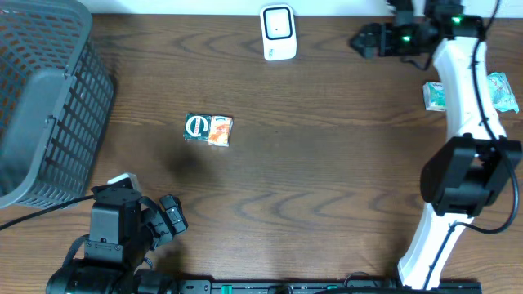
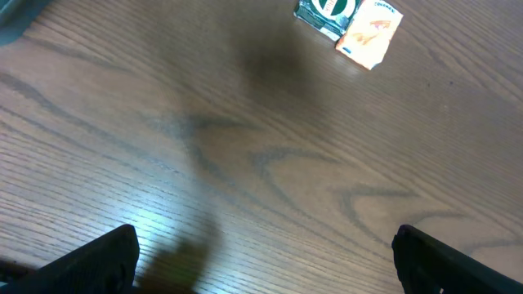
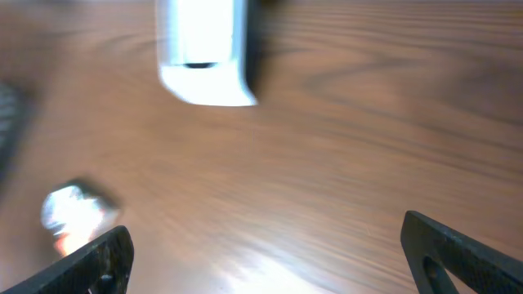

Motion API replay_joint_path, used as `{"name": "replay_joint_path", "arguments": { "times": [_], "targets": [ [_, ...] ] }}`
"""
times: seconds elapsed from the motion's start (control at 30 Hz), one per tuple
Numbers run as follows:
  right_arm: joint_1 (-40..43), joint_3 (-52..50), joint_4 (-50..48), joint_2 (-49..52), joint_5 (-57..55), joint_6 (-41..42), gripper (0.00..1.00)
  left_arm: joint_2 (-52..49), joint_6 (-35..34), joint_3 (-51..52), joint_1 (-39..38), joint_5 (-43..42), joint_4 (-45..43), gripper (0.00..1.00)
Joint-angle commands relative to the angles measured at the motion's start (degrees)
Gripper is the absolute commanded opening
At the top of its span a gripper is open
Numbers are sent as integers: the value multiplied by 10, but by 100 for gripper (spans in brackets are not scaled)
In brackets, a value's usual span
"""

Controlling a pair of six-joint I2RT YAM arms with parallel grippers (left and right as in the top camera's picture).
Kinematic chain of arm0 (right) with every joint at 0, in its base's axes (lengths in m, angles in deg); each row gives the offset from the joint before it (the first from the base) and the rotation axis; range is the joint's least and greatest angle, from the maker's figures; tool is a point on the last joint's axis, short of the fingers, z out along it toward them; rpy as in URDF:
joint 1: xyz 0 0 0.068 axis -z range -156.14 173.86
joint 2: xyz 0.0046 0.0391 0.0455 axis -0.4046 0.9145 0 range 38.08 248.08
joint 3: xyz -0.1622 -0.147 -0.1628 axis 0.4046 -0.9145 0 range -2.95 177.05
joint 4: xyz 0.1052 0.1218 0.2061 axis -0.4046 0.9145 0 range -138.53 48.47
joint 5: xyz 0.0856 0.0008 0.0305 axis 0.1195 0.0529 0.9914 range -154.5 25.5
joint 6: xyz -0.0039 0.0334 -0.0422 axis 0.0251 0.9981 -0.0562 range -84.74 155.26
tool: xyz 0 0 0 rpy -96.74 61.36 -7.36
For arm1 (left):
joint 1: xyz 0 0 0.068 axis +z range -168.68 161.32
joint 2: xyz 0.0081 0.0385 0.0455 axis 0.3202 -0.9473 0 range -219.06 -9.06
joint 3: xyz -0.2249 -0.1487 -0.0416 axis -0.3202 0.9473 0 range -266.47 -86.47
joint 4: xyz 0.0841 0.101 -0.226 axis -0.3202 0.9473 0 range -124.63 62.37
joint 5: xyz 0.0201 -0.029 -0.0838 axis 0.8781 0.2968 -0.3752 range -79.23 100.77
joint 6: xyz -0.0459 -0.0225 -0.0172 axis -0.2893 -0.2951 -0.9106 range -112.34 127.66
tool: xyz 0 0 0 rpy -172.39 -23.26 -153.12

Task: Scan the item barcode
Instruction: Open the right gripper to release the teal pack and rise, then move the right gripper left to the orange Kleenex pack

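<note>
The item is a small green, white and orange packet (image 1: 209, 129) lying flat left of the table's middle; it also shows at the top of the left wrist view as the packet (image 2: 350, 23). A white barcode scanner (image 1: 278, 33) stands at the far edge, and appears blurred as the scanner (image 3: 204, 53) in the right wrist view. My left gripper (image 1: 170, 219) rests open near the front left, with bare wood between its fingers (image 2: 106, 261). My right gripper (image 1: 365, 39) hovers open to the right of the scanner, holding nothing (image 3: 265, 261).
A grey mesh basket (image 1: 49, 106) fills the far left corner. Two light blue packets (image 1: 435, 95) (image 1: 502, 91) lie at the right edge, beside the right arm (image 1: 462, 82).
</note>
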Motion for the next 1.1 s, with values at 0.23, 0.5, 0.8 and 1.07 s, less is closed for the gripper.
{"name": "replay_joint_path", "arguments": {
  "times": [0.23,0.5,0.8,1.07],
  "targets": [
    [-146,-2,13,15,139,0,99,2,1,1,1,5,1,98],
    [-258,-2,-35,16,-18,49,97,2,1,1,1,5,1,98],
    [-336,-2,-2,31,-230,256,99,2,1,1,1,5,1,98],
    [-345,-2,16,31,-224,255,99,2,1,1,1,5,1,98]
  ]
}}
